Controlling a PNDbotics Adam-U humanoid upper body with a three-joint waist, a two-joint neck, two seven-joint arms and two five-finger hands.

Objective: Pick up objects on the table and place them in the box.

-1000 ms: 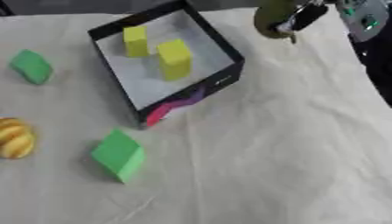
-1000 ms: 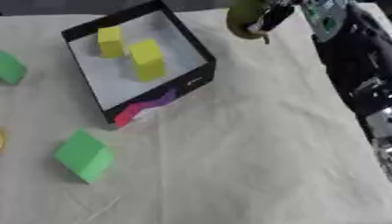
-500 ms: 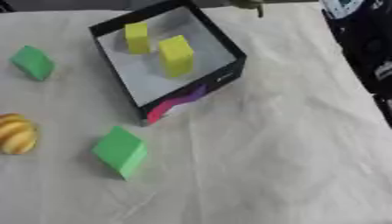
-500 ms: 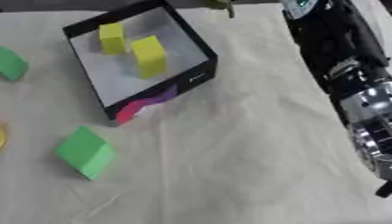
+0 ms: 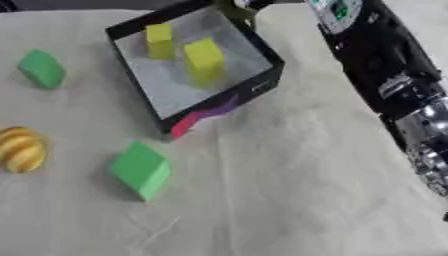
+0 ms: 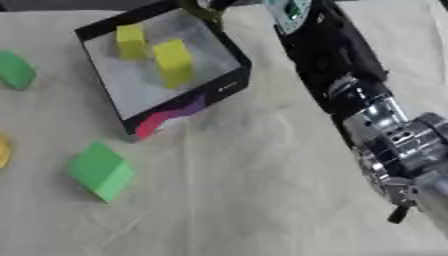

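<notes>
Two blocks in box: yellow blocks and stood inside the black box, just below and to the left of the right hand, each with its long axis roughly upright and leaning a little toward the far wall.
Right hand: seen only at the top edge, over the box's far corner, at the end of the right arm; seemingly closed round a dark olive object, though the fingers were mostly cut off.
Olive object: at the hand, above the box rim; shape and heading too hidden to tell.
Left hand: absent from both views.
Left on table: three things, all well left of and below the hand, namely a green block tilted on an edge with its long side running diagonally toward the near right, a smaller green block at the far left, and a yellow striped round object at the left edge.
Progress: judged under halfway, one drop pending, three picks remaining.
</notes>
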